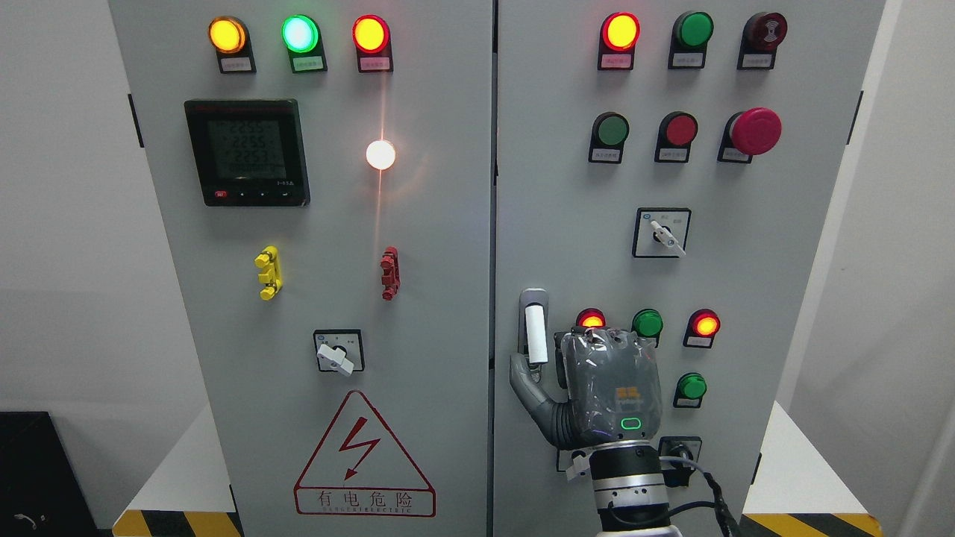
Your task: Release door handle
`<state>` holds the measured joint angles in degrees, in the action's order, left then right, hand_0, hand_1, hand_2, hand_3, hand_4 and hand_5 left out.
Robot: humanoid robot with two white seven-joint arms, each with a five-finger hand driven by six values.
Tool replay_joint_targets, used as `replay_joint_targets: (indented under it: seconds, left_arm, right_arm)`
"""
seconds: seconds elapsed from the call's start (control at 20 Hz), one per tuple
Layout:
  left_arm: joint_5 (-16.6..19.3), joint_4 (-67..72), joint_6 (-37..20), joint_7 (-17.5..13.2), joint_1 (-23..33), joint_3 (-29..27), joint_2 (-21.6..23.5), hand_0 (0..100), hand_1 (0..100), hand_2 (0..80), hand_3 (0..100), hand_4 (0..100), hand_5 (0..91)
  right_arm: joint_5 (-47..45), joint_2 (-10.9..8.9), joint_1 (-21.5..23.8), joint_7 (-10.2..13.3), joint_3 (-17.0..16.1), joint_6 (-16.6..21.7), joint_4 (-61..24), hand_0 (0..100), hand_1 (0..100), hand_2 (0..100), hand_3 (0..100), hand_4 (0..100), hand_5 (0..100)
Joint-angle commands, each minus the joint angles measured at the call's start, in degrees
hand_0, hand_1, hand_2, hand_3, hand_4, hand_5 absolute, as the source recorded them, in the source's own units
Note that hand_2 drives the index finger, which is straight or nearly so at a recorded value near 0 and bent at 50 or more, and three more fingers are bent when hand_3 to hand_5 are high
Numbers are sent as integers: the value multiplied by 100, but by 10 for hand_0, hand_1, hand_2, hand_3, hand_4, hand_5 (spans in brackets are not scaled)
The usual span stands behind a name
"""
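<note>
While its forearm rises from the bottom edge right of the middle, the right hand (597, 388) rests against the right door (806, 298) of the grey electrical cabinet, just to the right of the door handle (535, 335). That handle is an upright white lever in a grey metal mount, sitting close to the seam between the two doors, at about mid height of the cabinet. The thumb (522, 377) angles up and to the left, its tip touching or just short of the handle's lower end; the contact itself cannot be made out. The other fingers are curled into a fist beside the handle, closed around nothing. A green light glows on the back of the hand, near the wrist. Directly above the hand, and up to the right of the handle, sit a lit red lamp (591, 319), a green lamp (647, 323) and another lit red lamp (704, 324). Well to the left of the handle, on the left door, are a rotary switch (337, 353) and a red-bordered warning triangle (364, 455)
</note>
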<state>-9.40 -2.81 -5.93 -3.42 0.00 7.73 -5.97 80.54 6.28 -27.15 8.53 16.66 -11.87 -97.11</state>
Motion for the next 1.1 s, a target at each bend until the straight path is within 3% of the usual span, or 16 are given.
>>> replay_joint_targets:
  seconds: [0.0,1.05]
  left_arm:
    - [0,0,-5,-1,53,0,0,120,556,0,0,0,0]
    - [0,0,4,-1,44,0,0,120,556,0,0,0,0]
  right_arm:
    - [-4,5,8,8,-14,-8,8,427,272,976,1000,975,1000]
    - [-39,5,8,26,-67,-61,8,488,292,976,1000,978,1000]
